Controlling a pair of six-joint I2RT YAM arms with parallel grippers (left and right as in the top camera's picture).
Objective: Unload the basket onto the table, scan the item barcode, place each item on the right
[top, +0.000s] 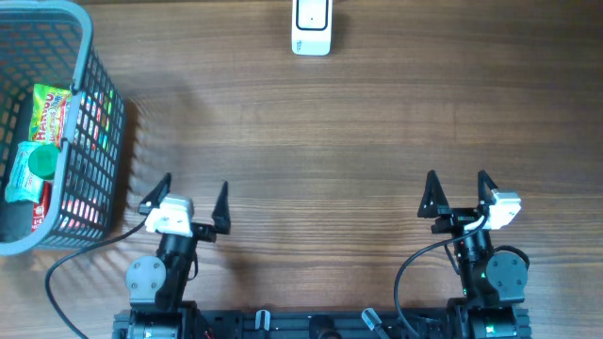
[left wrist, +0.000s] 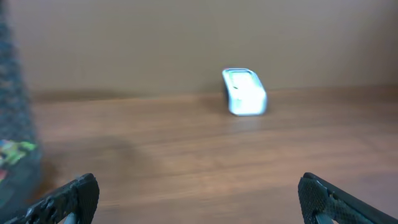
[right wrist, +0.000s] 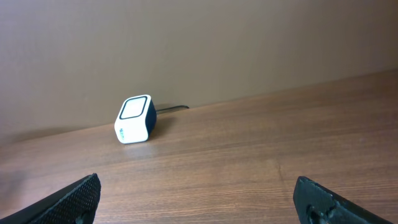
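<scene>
A white barcode scanner stands at the far edge of the wooden table, also seen as the scanner in the left wrist view and the scanner in the right wrist view. Packaged items lie in a grey basket at the far left: a colourful candy bag and a teal-lidded pack. My left gripper is open near the front, just right of the basket, holding nothing. My right gripper is open at the front right, holding nothing.
The basket's mesh wall shows at the left edge of the left wrist view. A black cable loops through the air from the left gripper's camera. Bare wood lies between the grippers and the scanner.
</scene>
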